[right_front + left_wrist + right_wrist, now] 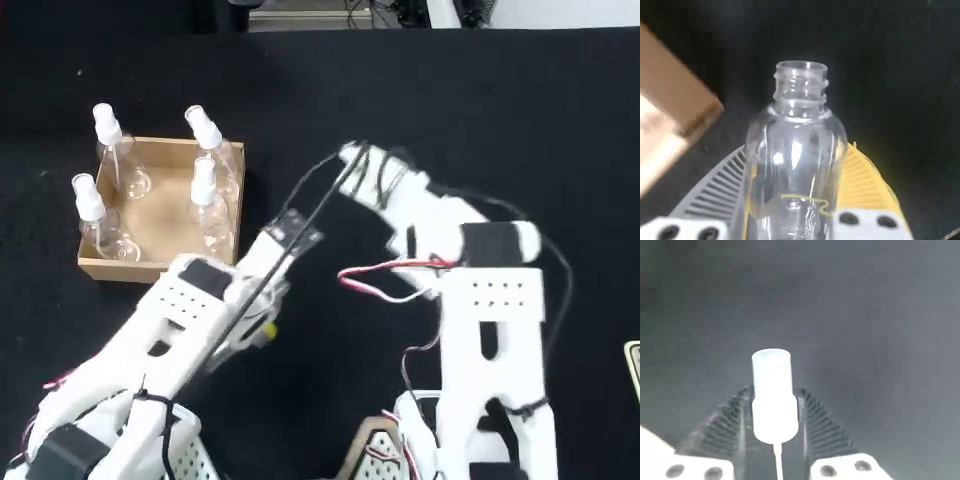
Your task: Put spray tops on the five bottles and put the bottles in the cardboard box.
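Black table (500,100): left gripper (797,167) clamps a capless bottle (800,92) between its fingers, box (670,115) close by; right gripper (774,402) pinches a spray top (772,380) between its fingers

no readable text, no labels, no numbers, no signs on anything in view

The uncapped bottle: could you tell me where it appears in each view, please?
High view: uncapped bottle in the left pincer, just right of the cardboard box.
Left wrist view: centre of the picture, neck open.
Right wrist view: right pincer grips a spray top instead.
Landmark: the box, in high and left wrist views.
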Motion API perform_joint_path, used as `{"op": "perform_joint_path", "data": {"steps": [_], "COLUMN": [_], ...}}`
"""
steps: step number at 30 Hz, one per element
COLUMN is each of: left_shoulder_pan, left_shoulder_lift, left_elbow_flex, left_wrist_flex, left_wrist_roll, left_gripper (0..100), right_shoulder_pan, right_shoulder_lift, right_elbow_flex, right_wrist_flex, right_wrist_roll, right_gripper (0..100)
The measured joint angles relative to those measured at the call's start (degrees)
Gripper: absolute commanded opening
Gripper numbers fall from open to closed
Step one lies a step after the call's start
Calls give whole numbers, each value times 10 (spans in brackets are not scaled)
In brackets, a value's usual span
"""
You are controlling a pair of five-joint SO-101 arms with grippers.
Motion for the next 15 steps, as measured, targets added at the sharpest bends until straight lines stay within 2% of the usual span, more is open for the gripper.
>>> {"op": "perform_joint_path", "data": {"steps": [4, 6, 11, 15], "left_shoulder_pan": [35, 50, 76, 75], "left_shoulder_lift": [-4, -1, -4, -4], "left_elbow_flex": [-44, -44, -25, -29], "left_wrist_flex": [-24, -65, -180, -164], "left_wrist_roll": [3, 5, 4, 4], "left_gripper": [29, 29, 29, 29], "right_shoulder_pan": [46, 87, 121, 122], "right_shoulder_lift": [6, 11, 11, 11], "right_elbow_flex": [-69, -97, -165, -173], "right_wrist_flex": [-5, -1, -1, -1], "right_wrist_roll": [-81, -133, -238, -252], "right_gripper": [11, 11, 11, 11]}}
